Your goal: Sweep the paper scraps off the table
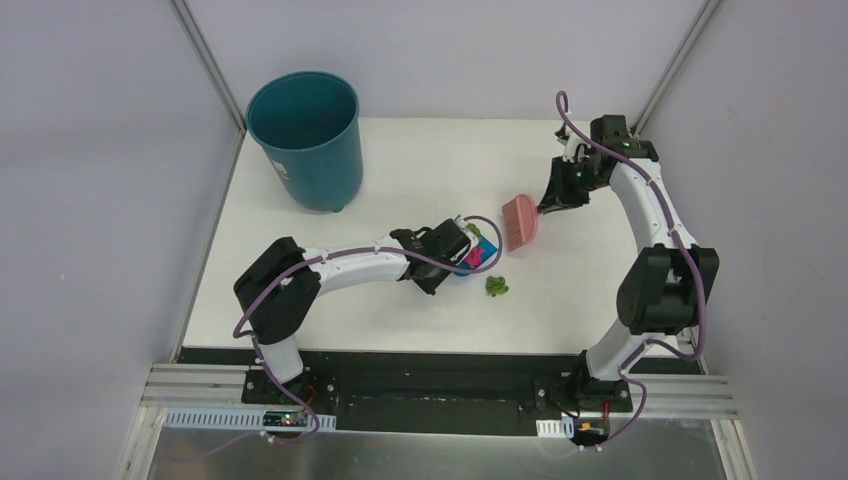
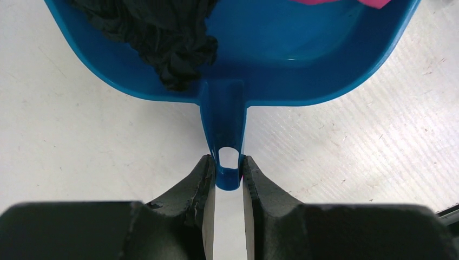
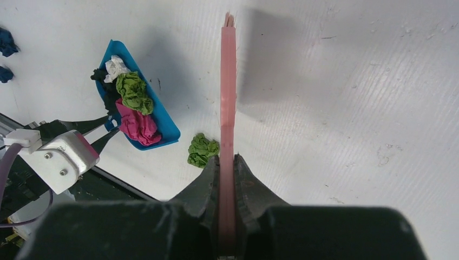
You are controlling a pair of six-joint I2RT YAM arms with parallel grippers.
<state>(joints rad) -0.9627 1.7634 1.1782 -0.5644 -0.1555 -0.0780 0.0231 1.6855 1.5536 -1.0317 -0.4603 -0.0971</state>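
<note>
the left jaws pinch the end of the handle (image 2: pixel 224 124) of the blue dustpan (image 2: pixel 303 59), which sits on the white worktop (image 1: pixel 420 160) with black, white, green and magenta paper scraps (image 3: pixel 135 108) heaped inside it. the right jaws are pressed tight on the flat pink brush (image 3: pixel 228 81), its head out over the worktop near the pan. one loose green scrap (image 3: pixel 203 150) lies on the worktop just off the pan's open edge, two dark blue scraps (image 3: pixel 6 43) lie farther off, and a teal bin (image 1: pixel 307 140) stands at the far left corner.
</note>
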